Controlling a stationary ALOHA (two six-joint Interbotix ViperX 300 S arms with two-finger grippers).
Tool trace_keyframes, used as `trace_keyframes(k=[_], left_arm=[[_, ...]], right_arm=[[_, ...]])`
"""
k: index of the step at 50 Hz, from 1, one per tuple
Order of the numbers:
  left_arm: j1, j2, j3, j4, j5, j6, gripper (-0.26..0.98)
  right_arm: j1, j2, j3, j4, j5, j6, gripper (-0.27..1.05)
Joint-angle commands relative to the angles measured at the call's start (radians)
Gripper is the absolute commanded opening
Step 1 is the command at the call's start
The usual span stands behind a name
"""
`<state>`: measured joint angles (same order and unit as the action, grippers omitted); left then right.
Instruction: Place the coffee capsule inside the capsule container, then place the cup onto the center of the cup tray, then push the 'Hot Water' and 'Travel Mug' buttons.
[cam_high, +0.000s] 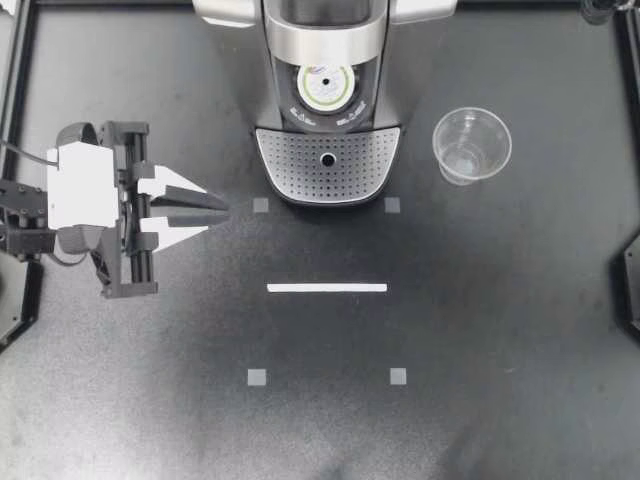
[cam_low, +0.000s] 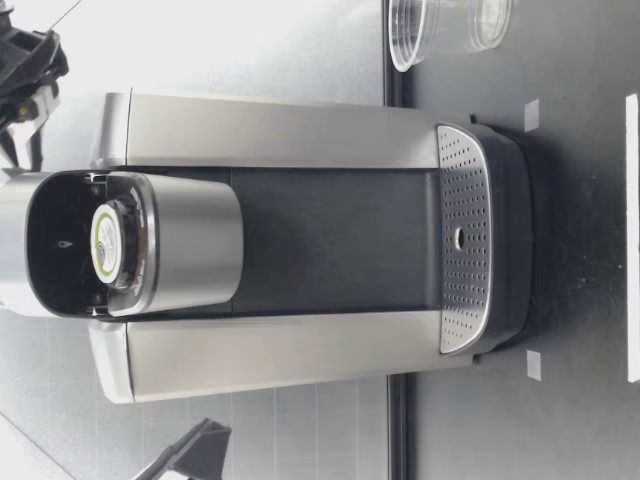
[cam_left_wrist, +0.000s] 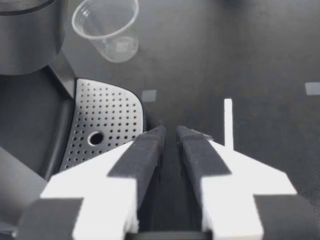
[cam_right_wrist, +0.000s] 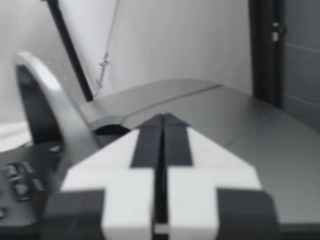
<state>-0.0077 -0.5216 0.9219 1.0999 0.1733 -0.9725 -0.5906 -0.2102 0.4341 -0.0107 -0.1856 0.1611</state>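
Observation:
The coffee capsule (cam_high: 325, 85) sits in the open capsule container of the coffee machine (cam_high: 325, 40), its lid facing up; the low view shows the capsule (cam_low: 108, 243) there too. A clear plastic cup (cam_high: 471, 145) stands upright on the table to the right of the perforated cup tray (cam_high: 300, 165). My left gripper (cam_high: 222, 210) hovers left of the tray, shut to a thin slit and holding nothing; its wrist view shows the left gripper (cam_left_wrist: 170, 131) aimed past the tray (cam_left_wrist: 107, 120) toward the cup (cam_left_wrist: 107, 27). My right gripper (cam_right_wrist: 163, 116) is shut and empty above the machine's top.
A white tape strip (cam_high: 327, 288) and several small grey square markers (cam_high: 257, 377) lie on the black table in front of the machine. Dark buttons (cam_right_wrist: 17, 182) show on the machine's top beside my right gripper. A black frame rail (cam_high: 18, 90) borders the table's left.

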Motion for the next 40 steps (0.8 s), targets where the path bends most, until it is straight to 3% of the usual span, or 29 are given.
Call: trace_keyframes(k=[1,25,40], left_arm=[[0.003,-0.005,-0.026,-0.002,-0.005,-0.002,0.23],[0.003,-0.003,-0.034,-0.002,-0.021,-0.002,0.23],[0.003,0.003,-0.041,-0.003,-0.037,-0.005,0.23]], right_arm=[[0.040,-0.029,-0.020,-0.008,-0.003,0.000,0.08],[0.183,-0.150,0.130,-0.006,-0.020,0.018,0.08],[0.238,-0.146,0.209,-0.006,-0.057,0.078,0.08]])
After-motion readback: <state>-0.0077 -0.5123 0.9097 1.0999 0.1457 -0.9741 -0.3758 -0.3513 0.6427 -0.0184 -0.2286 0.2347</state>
